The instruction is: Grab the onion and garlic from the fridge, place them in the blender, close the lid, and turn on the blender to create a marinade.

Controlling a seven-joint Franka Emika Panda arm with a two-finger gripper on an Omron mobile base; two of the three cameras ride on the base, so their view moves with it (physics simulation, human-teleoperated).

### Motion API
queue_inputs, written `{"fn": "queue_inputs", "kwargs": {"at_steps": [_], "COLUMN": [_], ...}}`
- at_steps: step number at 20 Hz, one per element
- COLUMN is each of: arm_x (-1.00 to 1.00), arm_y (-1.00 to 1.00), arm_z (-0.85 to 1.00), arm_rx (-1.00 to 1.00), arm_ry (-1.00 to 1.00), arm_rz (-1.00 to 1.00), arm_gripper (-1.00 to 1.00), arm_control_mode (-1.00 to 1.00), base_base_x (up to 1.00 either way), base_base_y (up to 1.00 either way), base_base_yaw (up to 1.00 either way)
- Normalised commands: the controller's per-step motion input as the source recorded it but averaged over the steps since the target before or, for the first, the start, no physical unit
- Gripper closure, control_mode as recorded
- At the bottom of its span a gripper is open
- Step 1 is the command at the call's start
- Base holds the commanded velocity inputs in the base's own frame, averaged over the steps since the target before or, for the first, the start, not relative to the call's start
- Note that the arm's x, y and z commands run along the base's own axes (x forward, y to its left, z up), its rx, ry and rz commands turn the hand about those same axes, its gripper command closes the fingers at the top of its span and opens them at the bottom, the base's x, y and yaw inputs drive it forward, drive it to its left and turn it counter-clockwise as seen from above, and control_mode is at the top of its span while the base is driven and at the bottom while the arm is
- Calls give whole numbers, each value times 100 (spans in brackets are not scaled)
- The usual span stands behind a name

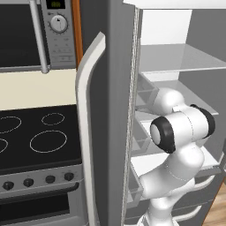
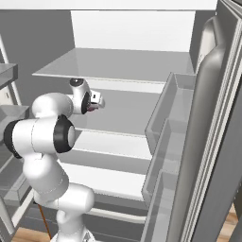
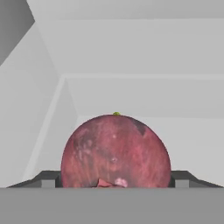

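Kitchen: open fridge (image 1: 110, 110) with shelves, stove (image 1: 39, 141), oven (image 1: 20, 35) alongside.

Fridge (image 2: 132, 28) open, arm reaching in at mid-shelf level. In hand view the onion (image 3: 115, 151) blocks straight ahead, sitting btwn the finger tips (image 3: 48, 179); open shelf floor either side of it and behind, back wall across top of frame. Right base view: clear door bins (image 2: 165, 142) crowd right of center, glass shelf (image 2: 113, 66) overhead caps vertical room. Left base view: door w/ white handle (image 1: 88, 132) walls off center.
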Motion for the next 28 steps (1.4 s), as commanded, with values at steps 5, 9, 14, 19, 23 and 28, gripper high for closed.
{"fn": "queue_inputs", "kwargs": {"at_steps": [5, 9, 14, 19, 23, 28], "arm_x": [-2, -36, -63, -78, -98, -100], "arm_y": [0, 0, 0, 0, -3, -8], "arm_z": [-4, -5, 0, 10, 36, 87], "arm_rx": [0, 0, 0, 0, 0, 0], "arm_ry": [-1, -6, -16, -21, -14, -1], "arm_rz": [0, 0, 0, -1, -5, -8], "arm_gripper": [100, 100, 100, 100, 100, 100], "arm_control_mode": [-100, -100, -100, -100, -100, -100], "base_base_x": [0, 0, 0, 0, 0, 0], "base_base_y": [0, 0, 0, 0, 0, 0], "base_base_yaw": [0, 0, 0, 0, 0, 0]}}
